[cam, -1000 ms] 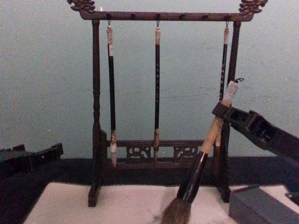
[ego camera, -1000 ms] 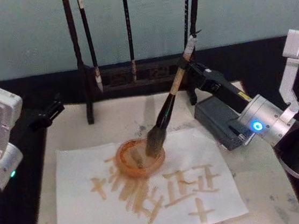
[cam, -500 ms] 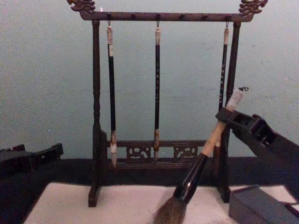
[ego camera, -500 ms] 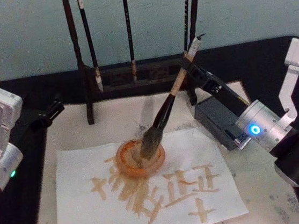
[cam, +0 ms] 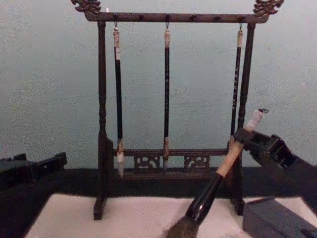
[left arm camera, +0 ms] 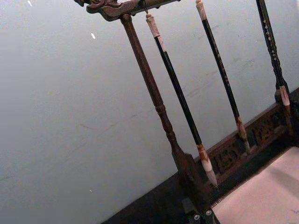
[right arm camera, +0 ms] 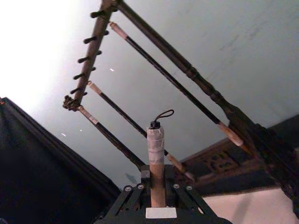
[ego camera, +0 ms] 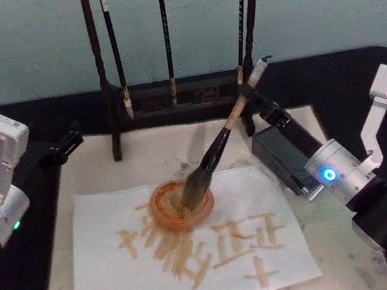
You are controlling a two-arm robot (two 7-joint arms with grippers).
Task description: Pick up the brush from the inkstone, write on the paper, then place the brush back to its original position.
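Note:
My right gripper point(ego camera: 247, 97) is shut on the upper shaft of the brush point(ego camera: 222, 141), just below its whitish wrapped end point(right arm camera: 156, 142). The brush leans down to the left, and its bushy bristles point(ego camera: 193, 192) dip into a shallow orange dish point(ego camera: 165, 215). The dark grey inkstone point(ego camera: 278, 155) lies under my right arm, with nothing on it. The paper point(ego camera: 149, 157) is a large off-white sheet with grey smudges. A whiter sheet point(ego camera: 111, 280) with orange-brown strokes lies on it under the dish. In the chest view the brush point(cam: 218, 173) slants from my right gripper point(cam: 246, 137).
A dark wooden rack point(ego camera: 107, 92) with three thin hanging brushes point(cam: 166, 94) stands behind the paper, close to the held brush's top. My left gripper point(ego camera: 66, 143) is parked at the paper's far left corner, off the sheet, fingers wide apart.
My right gripper has moved right and lower, so the brush leans flatter. Its bristles have stayed in the orange dish. The left arm has not moved.

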